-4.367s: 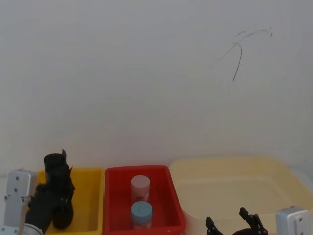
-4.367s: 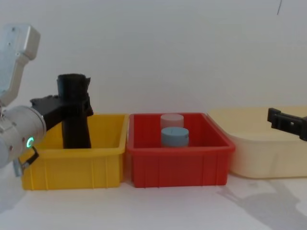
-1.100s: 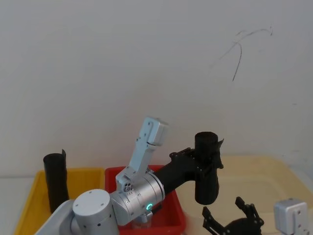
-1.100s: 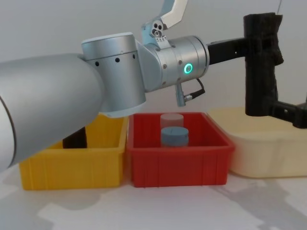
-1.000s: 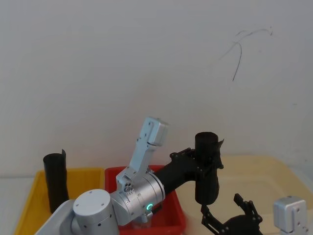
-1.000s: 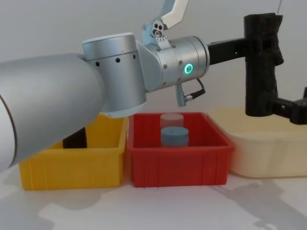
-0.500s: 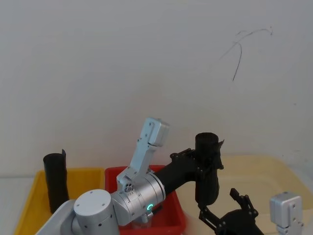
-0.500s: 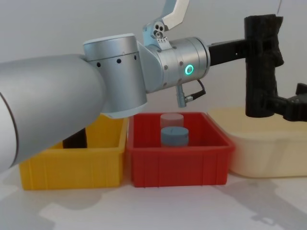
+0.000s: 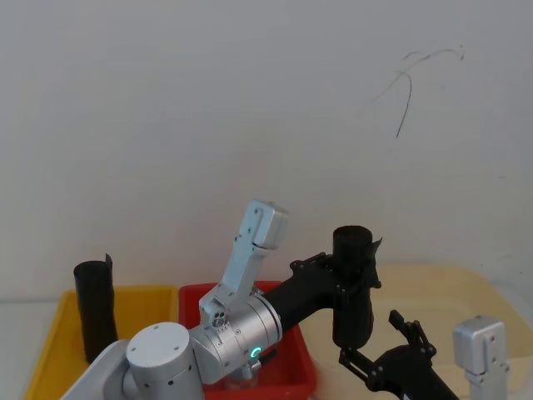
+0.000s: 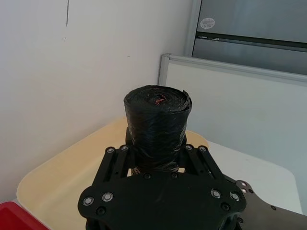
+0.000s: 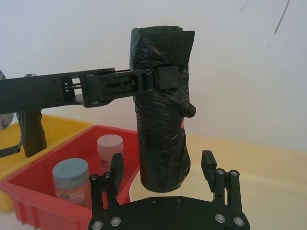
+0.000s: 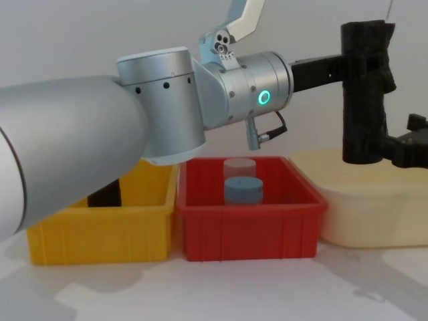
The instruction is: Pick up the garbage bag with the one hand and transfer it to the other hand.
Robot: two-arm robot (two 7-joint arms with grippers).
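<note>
The left arm [image 12: 80,127] hid most of the spare roll [image 12: 105,195] — the chest view's edge cut off the right gripper [image 12: 400,148]; the blue jar [image 12: 243,190] half covered the pink jar [image 12: 239,166].

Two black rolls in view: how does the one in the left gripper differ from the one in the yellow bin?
The garbage bag is held in the air, clamped by the left gripper; the other roll stands in the yellow bin. The open right gripper flanks the garbage bag's lower end; no gripper is near the other roll. Both are black, upright rolls.
</note>
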